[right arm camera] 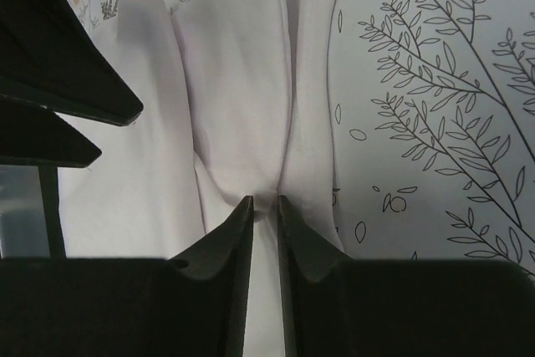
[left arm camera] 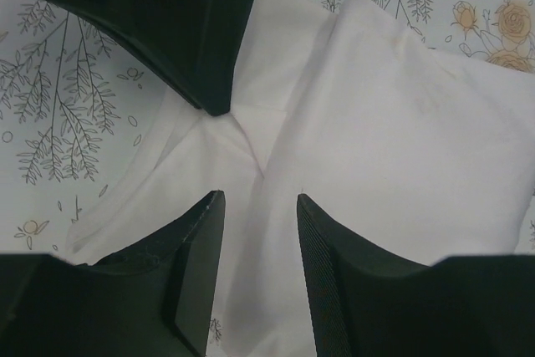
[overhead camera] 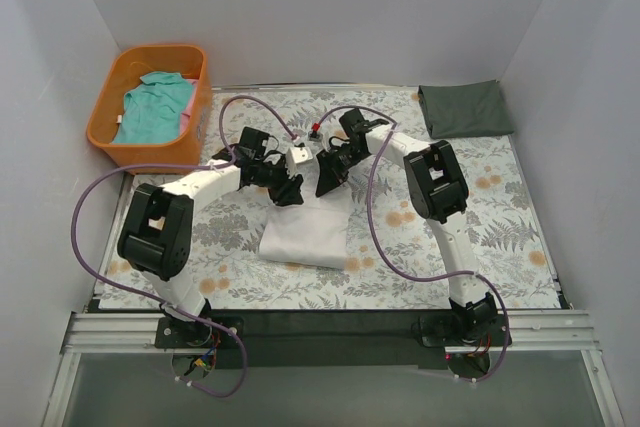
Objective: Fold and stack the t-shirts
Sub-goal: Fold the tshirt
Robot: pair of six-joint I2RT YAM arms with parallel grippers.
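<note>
You have the far edge of the white t-shirt point(overhead camera: 305, 232) under both arms — right gripper point(right arm camera: 265, 202) pinching a fold, left gripper point(left arm camera: 258, 198) parted, empty, just beside it.

Right gripper point(right arm camera: 265, 203): jaws almost together at the bottom, nipping a pucker of cloth at the tips.
White shirt point(right arm camera: 238, 81): long folds up the middle, creases running from that pinch.
Table cover point(right arm camera: 418, 123): leaf print, bare on the right.
Left gripper point(right arm camera: 121, 133): black wedges jutting in at left, over the shirt.
</note>
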